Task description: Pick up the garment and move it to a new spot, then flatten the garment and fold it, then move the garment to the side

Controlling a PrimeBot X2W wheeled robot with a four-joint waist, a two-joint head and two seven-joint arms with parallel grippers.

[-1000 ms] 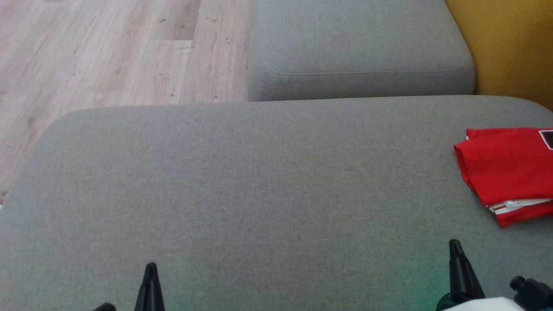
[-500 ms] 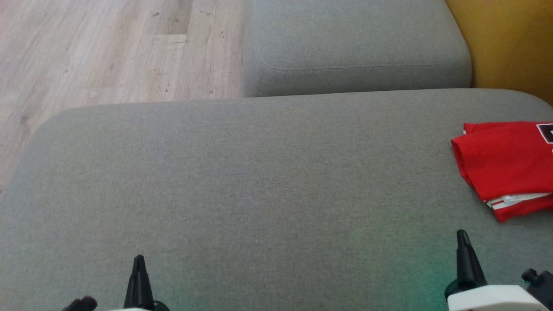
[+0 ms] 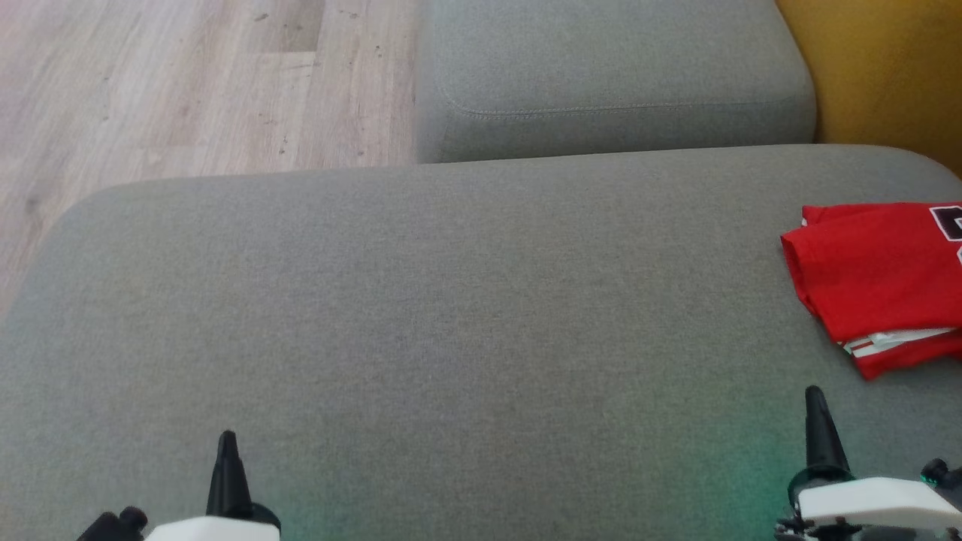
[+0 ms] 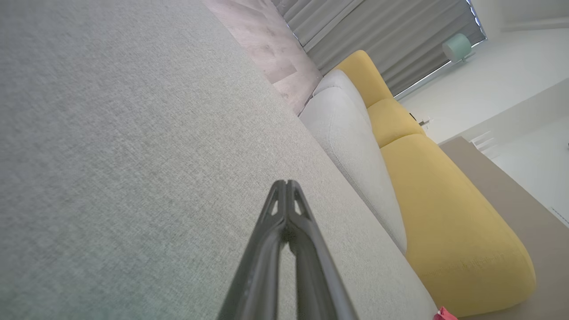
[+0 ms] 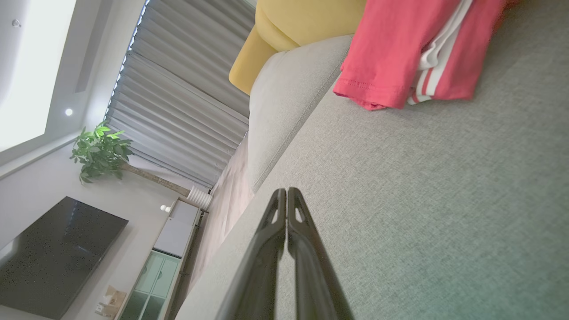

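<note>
— Over on the head view's right edge?
— Folded red garment (image 3: 872,285) on the grey cushion (image 3: 451,315), near my right gripper (image 3: 815,398); my left gripper (image 3: 227,442) is well apart.
— Wrist views?
— Both finger pairs pressed together, empty. Moving aside looks done; next, I'd only rest.

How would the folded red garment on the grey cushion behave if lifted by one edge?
The red garment looks like thin, soft cloth, so it would likely droop, not stay stiff. Its folded layers lie loosely stacked, so they may slide apart and unfold. Pushed, it would probably bunch on the woven grey cushion.
</note>
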